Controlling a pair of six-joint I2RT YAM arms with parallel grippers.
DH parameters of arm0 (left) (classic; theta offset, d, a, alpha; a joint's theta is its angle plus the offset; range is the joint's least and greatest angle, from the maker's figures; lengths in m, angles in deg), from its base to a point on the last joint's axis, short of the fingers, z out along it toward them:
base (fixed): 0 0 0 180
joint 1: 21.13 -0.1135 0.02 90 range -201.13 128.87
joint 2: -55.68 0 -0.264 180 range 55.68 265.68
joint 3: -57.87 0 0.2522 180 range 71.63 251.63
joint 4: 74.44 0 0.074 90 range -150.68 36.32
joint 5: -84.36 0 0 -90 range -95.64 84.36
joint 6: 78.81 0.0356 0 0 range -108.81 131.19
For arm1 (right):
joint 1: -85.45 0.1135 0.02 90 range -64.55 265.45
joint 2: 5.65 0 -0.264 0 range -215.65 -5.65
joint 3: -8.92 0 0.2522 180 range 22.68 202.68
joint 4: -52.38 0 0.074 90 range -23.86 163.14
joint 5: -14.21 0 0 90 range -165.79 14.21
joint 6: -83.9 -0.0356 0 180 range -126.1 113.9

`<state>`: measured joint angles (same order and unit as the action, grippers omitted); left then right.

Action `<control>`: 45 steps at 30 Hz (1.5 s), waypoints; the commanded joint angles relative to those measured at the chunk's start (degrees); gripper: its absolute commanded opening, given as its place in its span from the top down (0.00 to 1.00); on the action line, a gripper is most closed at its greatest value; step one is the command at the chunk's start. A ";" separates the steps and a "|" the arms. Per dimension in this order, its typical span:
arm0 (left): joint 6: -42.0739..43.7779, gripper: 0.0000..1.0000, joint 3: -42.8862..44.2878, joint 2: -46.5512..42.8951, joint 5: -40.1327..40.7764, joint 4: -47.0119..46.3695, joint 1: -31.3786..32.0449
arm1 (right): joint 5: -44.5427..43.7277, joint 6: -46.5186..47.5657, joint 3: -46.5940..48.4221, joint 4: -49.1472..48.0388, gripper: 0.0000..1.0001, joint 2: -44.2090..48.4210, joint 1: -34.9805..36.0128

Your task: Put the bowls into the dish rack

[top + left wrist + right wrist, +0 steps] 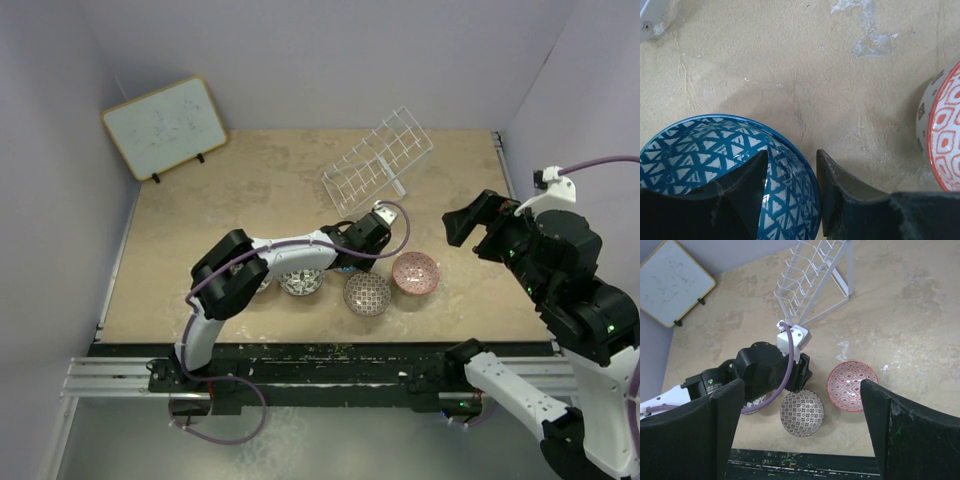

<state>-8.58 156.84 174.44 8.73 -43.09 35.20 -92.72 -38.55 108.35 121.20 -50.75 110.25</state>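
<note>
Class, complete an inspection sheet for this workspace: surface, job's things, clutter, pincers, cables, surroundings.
Surface: tan table, pale smears.
Job's things: dish rack tilted, empty; blue bowl, pink bowl, lattice bowl, grey-white bowl on the table.
Clutter: whiteboard at the far left.
Pincers: left pincer astride the blue bowl's rim, jaws apart; right pincer open, empty.
Cables: purple cable along the left arm; second cable at the right arm.
Surroundings: plain walls.
</note>
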 commanded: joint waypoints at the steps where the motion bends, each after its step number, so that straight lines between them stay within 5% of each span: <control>1: 0.47 0.56 2.59 0.85 3.46 0.28 0.56 | 0.14 -0.29 0.41 -0.25 0.00 0.31 0.08; 10: 0.10 0.84 3.43 0.42 6.16 1.86 1.33 | -0.47 -0.81 0.64 0.20 0.00 0.87 0.08; 13: -0.25 1.00 4.31 -0.59 6.57 3.25 1.47 | -0.56 -0.95 0.74 0.29 0.00 0.76 0.08; 27: -2.12 1.00 4.09 -14.49 3.89 -1.77 0.37 | -0.63 -1.02 2.17 0.23 0.01 -0.58 0.08; 45: -22.54 1.00 -12.56 -28.53 -20.20 -31.04 -22.19 | -0.24 -0.82 3.52 1.27 0.02 -1.31 0.08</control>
<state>-23.32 148.22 148.12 -2.66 -61.96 16.89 -92.76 -39.16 110.84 123.13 -51.74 110.25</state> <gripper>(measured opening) 0.084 0.985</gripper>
